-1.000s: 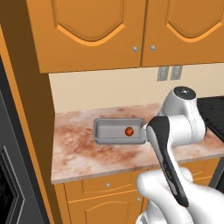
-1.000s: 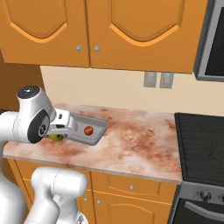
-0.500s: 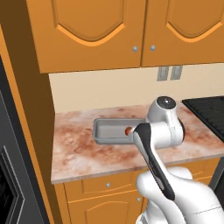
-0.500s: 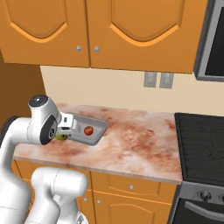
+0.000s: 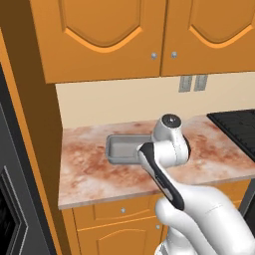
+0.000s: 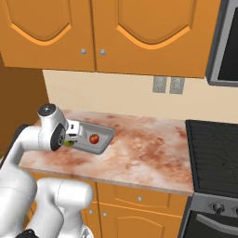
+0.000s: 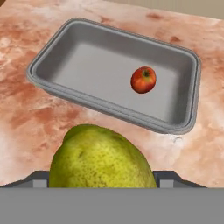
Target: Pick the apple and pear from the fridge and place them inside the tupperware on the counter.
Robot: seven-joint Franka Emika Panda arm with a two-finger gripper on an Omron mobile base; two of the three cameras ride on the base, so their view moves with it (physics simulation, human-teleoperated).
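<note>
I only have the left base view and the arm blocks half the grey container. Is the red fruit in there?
Observer: Yes. The small round red apple lies inside the shallow grey rectangular tupperware, toward one end.
Operator: And the yellow-green fruit?
Observer: The rounded yellow-green pear sits in the gripper, not yet in the container.
Operator: Is it over the container?
Observer: In the hand view the pear is short of the near rim, above the reddish marbled stone counter.
</note>
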